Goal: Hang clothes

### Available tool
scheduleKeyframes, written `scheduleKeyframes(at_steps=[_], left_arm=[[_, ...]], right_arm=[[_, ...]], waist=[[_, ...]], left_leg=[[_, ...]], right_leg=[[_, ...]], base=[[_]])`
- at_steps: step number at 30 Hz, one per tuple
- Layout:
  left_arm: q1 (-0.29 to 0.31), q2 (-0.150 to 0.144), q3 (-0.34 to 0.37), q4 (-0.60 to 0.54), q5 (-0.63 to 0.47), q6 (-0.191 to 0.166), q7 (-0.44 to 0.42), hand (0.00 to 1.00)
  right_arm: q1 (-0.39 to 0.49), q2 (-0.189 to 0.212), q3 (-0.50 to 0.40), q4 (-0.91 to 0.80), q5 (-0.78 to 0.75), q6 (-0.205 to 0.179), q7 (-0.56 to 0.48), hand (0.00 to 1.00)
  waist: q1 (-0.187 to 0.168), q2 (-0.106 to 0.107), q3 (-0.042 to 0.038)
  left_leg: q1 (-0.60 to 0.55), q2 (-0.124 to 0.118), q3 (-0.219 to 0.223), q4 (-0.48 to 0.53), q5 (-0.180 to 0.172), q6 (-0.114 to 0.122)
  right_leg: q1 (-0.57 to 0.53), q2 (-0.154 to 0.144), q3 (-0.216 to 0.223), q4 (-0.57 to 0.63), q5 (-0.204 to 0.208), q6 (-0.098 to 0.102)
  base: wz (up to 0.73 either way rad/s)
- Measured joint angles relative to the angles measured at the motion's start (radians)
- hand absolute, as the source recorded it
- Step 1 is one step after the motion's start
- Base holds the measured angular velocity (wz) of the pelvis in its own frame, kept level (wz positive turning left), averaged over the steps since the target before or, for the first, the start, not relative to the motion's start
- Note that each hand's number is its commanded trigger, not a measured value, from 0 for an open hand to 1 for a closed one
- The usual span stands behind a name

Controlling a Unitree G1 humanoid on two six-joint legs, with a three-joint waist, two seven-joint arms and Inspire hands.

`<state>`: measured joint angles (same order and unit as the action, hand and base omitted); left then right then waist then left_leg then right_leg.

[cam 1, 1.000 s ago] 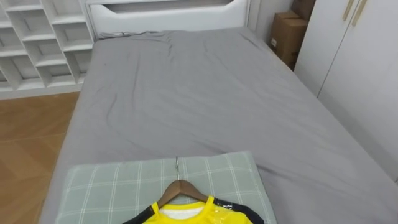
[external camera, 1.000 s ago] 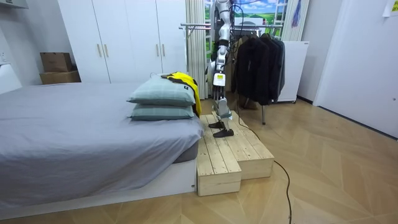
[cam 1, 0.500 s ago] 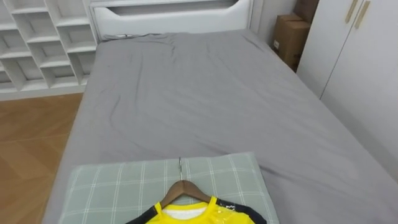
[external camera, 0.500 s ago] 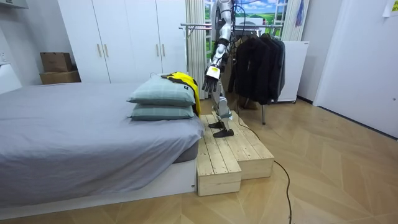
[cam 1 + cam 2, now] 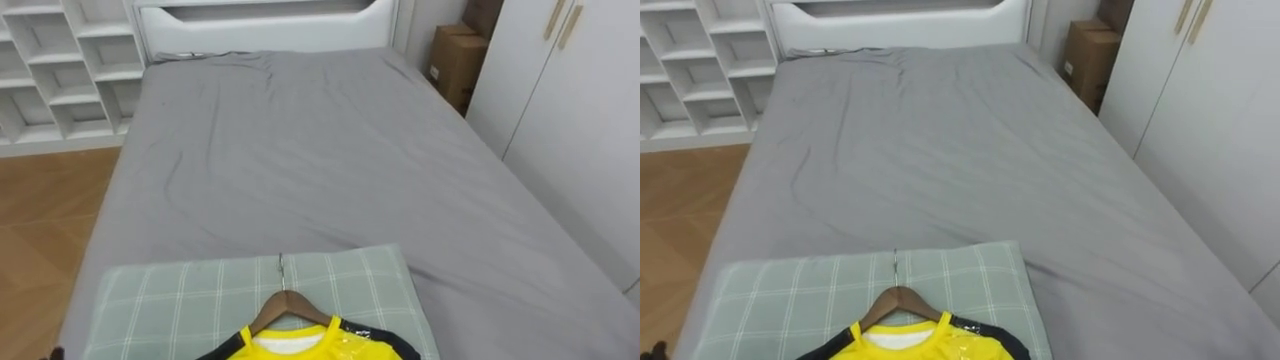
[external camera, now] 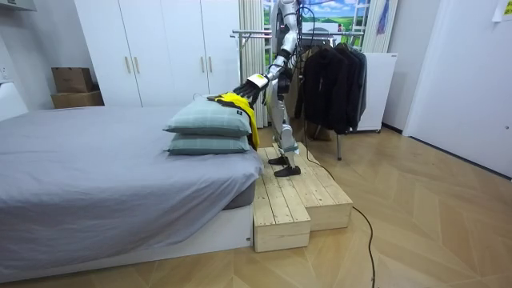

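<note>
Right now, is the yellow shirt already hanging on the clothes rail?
No, the yellow shirt, on its wooden hanger, lies on a checked pillow on the bed.

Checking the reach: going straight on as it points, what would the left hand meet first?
Most likely the yellow shirt on the top pillow: the left hand slants down toward it in the room view, though depth is unclear.

Slim silver-grey limbs with dark joints, dark feet (flat-soled), a thin black cable trailing behind, and a dark left robot hand (image 6: 248, 85) bearing a small white tag.
</note>
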<state>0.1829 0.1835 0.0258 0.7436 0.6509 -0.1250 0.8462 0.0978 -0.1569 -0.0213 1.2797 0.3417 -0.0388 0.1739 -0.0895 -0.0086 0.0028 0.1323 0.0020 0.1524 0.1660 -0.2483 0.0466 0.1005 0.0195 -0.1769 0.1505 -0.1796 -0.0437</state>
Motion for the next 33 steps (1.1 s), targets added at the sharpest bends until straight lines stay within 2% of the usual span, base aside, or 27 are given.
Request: scheduleKeyframes(at_steps=[5,13,33], left_arm=[[-0.013,0.009,-0.049,-0.022,0.056,-0.012,0.041,0.00],[-0.021,0.010,-0.121,-0.022,0.195,-0.012,0.046,0.00],[-0.023,0.017,-0.150,-0.021,0.338,-0.012,0.046,0.00]], right_arm=[[0.000,0.000,0.001,-0.006,-0.040,-0.018,-0.018,0.00],[0.014,0.004,0.000,-0.040,-0.035,-0.025,-0.019,0.00],[0.014,0.004,-0.003,-0.038,-0.073,-0.035,-0.020,0.00]], waist=[[-0.022,0.004,-0.0014],[-0.043,0.007,-0.0013],[-0.047,0.007,-0.0015]], left_leg=[[0.002,0.001,0.007,0.000,0.000,0.000],[0.000,0.001,0.009,0.000,0.000,0.000],[0.001,0.001,0.012,-0.001,0.000,0.000]], right_leg=[[-0.004,0.002,0.009,0.001,0.000,0.000],[-0.015,0.002,0.013,0.001,0.002,0.000],[-0.017,0.002,0.016,0.002,0.002,0.000]], base=[[-0.04],[0.00],[0.00]])
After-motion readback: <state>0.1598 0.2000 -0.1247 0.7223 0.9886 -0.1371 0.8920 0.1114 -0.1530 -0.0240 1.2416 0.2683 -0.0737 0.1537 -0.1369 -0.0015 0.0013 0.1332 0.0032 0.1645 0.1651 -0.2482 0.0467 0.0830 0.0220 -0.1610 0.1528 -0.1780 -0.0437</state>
